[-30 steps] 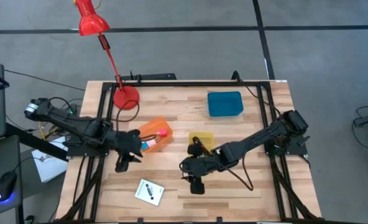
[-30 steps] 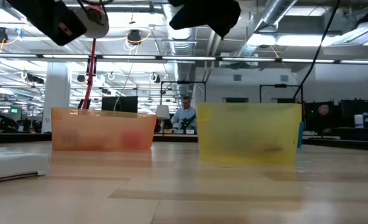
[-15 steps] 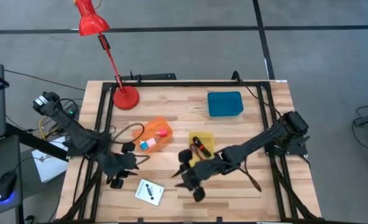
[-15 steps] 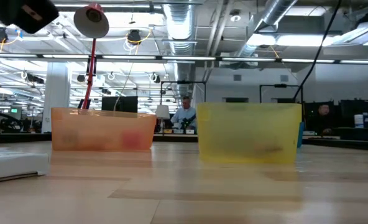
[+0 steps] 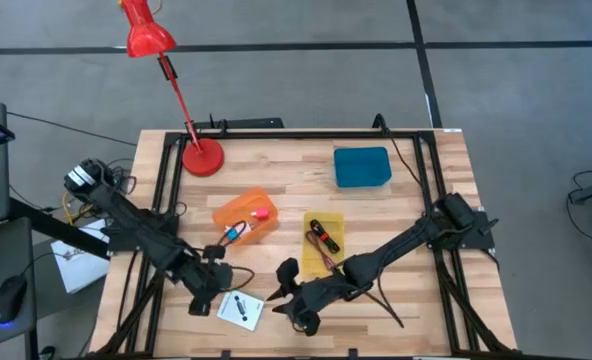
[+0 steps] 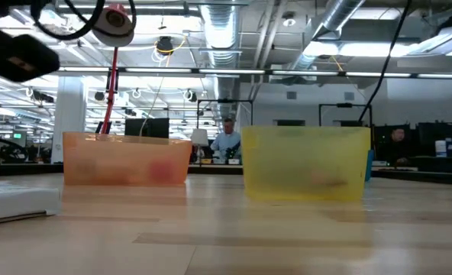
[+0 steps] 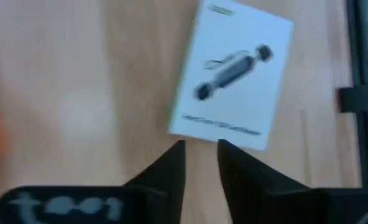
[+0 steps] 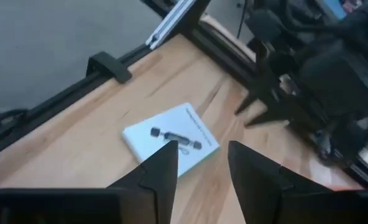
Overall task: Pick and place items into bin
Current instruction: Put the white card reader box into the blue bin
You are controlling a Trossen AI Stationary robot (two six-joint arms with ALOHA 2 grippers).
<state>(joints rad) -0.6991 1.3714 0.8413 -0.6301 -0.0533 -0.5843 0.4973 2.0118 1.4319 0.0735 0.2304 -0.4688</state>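
Note:
A white card with a black mark [image 5: 241, 309] lies flat on the wooden table near its front edge; it also shows in the left wrist view [image 7: 232, 79], the right wrist view [image 8: 170, 137] and the low view [image 6: 16, 203]. My left gripper [image 5: 216, 296] is open and empty just left of the card, its fingers [image 7: 171, 163] pointing at it. My right gripper [image 5: 282, 292] is open and empty just right of the card [image 8: 202, 149]. A pink cube [image 5: 261, 212] and a blue-and-white cube [image 5: 234, 232] lie in the orange bin [image 5: 238, 205]. A black-and-red stick tool [image 5: 323, 235] lies in the yellow bin [image 5: 334, 222].
A blue bin [image 5: 362, 167] stands at the back right. A red desk lamp stands on its base [image 5: 202, 157] at the back left. A black frame [image 5: 166, 170] runs along the table's edges. The orange bin [image 6: 127, 159] and the yellow bin [image 6: 306, 163] stand mid-table.
My left gripper has left the orange bin and gone toward the table's near edge, down to the white card. My right gripper has left the yellow bin and gone toward the near edge and left, also to the card. The card has stayed in place.

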